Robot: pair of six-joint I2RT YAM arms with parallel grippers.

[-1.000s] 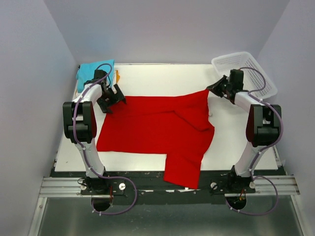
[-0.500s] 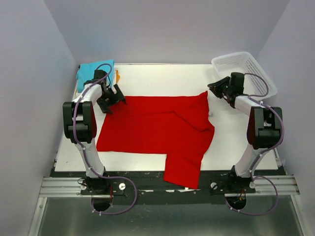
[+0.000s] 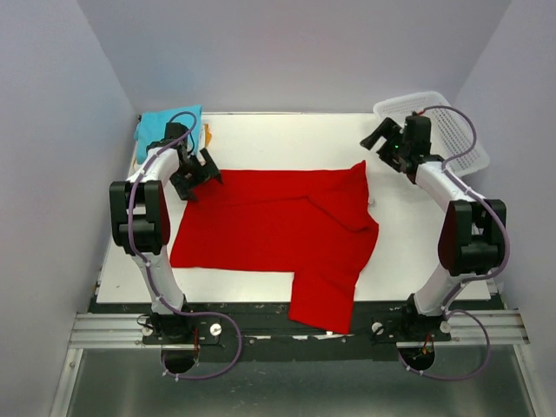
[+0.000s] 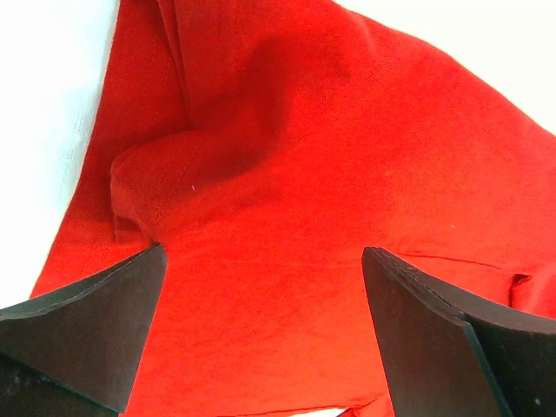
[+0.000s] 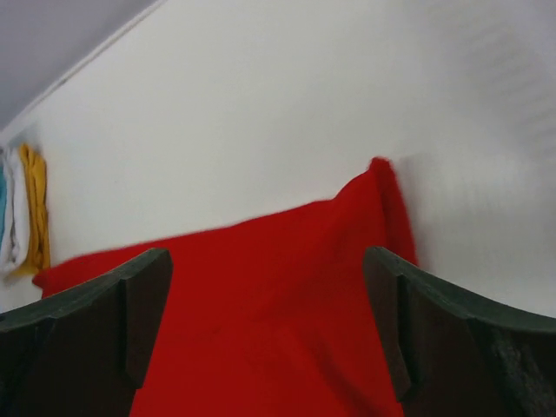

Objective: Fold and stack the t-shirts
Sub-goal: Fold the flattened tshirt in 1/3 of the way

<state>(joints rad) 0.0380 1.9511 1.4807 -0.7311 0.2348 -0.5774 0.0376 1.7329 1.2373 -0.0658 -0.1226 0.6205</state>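
The red t-shirt [image 3: 278, 226] lies spread on the white table [image 3: 287, 139], one part hanging over the near edge. My left gripper [image 3: 198, 176] is open, just above the shirt's far left corner; the cloth [image 4: 304, 174] fills the left wrist view between the wide fingers. My right gripper [image 3: 380, 139] is open and empty, lifted off past the shirt's far right corner [image 5: 378, 187]. Folded shirts are stacked at the far left corner, turquoise [image 3: 165, 126] on top with an orange-yellow edge [image 3: 207, 136]. The right wrist view shows the white and yellow folds [image 5: 26, 208].
A white lattice basket [image 3: 400, 106] stands at the far right corner, partly under my right arm. Grey walls close in the table on the left, right and far sides. A metal rail [image 3: 295, 328] runs along the near edge.
My right gripper went from shut to open, let go of the shirt's far right corner and drew up and back from it. The corner now lies on the table. The left arm has not moved.
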